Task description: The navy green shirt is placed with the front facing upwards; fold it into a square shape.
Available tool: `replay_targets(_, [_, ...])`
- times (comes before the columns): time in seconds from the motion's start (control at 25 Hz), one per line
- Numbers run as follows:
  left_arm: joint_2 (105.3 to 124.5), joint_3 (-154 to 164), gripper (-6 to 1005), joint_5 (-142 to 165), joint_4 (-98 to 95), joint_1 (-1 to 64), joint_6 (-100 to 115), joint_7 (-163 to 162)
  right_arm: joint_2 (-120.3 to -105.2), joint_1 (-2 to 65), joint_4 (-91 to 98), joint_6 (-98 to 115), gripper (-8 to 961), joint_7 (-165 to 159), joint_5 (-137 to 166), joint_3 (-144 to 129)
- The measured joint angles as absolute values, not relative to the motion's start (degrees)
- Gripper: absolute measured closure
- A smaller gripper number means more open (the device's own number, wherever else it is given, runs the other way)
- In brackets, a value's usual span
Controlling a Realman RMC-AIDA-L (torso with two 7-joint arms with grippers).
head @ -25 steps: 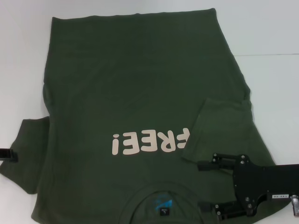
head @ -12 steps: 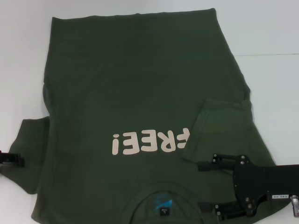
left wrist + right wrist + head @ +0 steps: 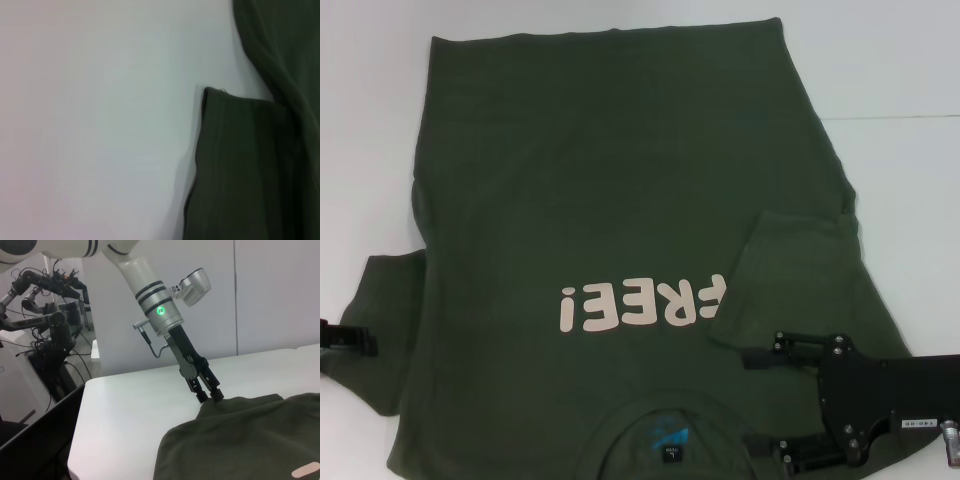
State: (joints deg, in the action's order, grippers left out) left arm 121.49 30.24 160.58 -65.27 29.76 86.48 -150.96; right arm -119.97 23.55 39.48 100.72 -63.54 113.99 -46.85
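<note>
Soft, limp navy green shirt (image 3: 620, 200), best pinched at sleeve hems: left gripper (image 3: 210, 396) open at lower-left sleeve, right gripper (image 3: 760, 400) spread wide lower right.

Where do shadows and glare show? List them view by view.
Head view: even light, no hard shadows on the navy green shirt. Left wrist view: a soft shadow lines the sleeve edge on the white table. Right wrist view: a green lamp glows on the left arm; no glare.

White table (image 3: 125, 405), pale wall (image 3: 270, 295) behind
</note>
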Motion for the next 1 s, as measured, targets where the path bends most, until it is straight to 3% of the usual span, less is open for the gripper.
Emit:
replay_targets(0.76, [121.11, 30.76, 117, 160.62, -63.71, 30.57, 85.93, -150.74, -119.97, 23.55, 39.45, 100.41, 55, -63.64, 114.0, -46.85])
replay_targets(1.0, [121.11, 32.08, 328, 161.56, -63.09, 30.69, 85.85, -150.63, -119.97, 23.55, 39.37, 100.36, 56, -63.63, 113.99, -46.84])
